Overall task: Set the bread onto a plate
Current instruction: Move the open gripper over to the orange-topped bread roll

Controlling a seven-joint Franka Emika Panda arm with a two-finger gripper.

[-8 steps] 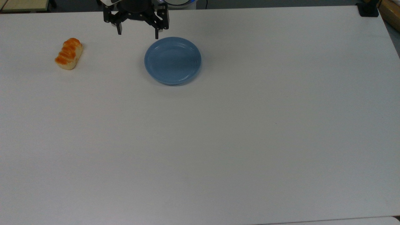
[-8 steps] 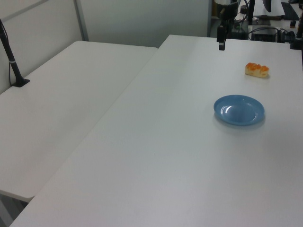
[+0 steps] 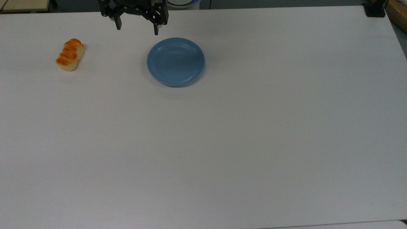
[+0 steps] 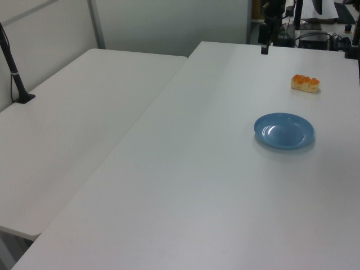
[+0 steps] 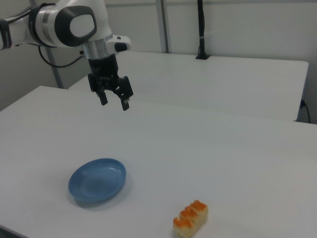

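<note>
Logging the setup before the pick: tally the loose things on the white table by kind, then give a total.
Bread: 1
Plate: 1
Total: 2

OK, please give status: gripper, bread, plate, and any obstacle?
Gripper open, empty, raised above the table. Bread on table, apart from plate. Plate bare. Nothing between them.
</note>
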